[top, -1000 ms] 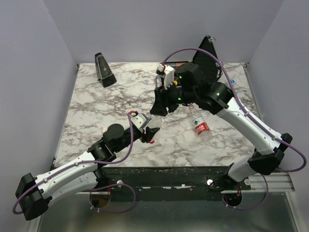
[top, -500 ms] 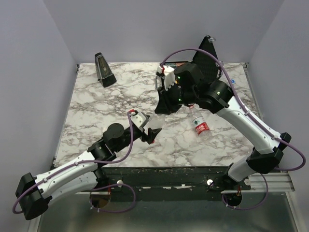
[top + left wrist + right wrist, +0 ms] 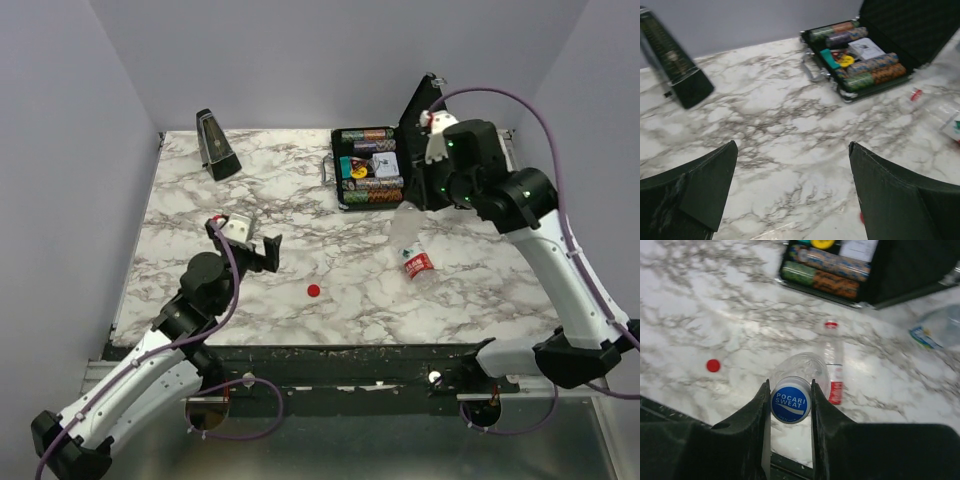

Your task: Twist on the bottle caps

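A loose red bottle cap [image 3: 313, 291] lies on the marble near the front, also seen in the right wrist view [image 3: 713, 365]. My left gripper [image 3: 268, 250] hovers to its left, open and empty [image 3: 792, 146]. My right gripper [image 3: 789, 385] is shut on a blue bottle cap [image 3: 790, 401] printed POCARI SWEAT, which sits on a clear bottle [image 3: 802, 367] hanging below it above the table [image 3: 403, 226]. A red-labelled bottle [image 3: 416, 265] lies on its side with a red cap [image 3: 830, 325] on its neck.
An open black case [image 3: 368, 168] of poker chips stands at the back centre, its lid raised. A black metronome [image 3: 215, 145] stands at the back left. Another clear bottle with a blue label [image 3: 939, 329] lies right of the case.
My left gripper opened, let go of the clear bottle and drew back to the left. The right arm swung right and back from the centre with its jaws shut on the blue cap.
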